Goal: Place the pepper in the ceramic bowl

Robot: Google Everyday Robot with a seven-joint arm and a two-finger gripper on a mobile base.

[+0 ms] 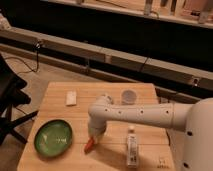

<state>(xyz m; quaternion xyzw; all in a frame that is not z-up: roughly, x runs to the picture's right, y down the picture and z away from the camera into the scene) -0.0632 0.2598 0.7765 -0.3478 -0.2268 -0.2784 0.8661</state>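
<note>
The pepper (89,145), small and orange-red, hangs point-down just over the wooden table (55,107), right of the bowl. My gripper (94,137) is at the end of the white arm that reaches in from the right, and it is shut on the pepper's upper end. The ceramic bowl (53,137) is round, green and glossy. It sits at the table's front left with nothing in it, a short gap left of the pepper.
A white bottle (132,148) lies on the table to the right of the gripper. A small white cup (129,96) stands at the back. A flat white packet (71,98) lies at the back left. A black chair (10,100) stands left of the table.
</note>
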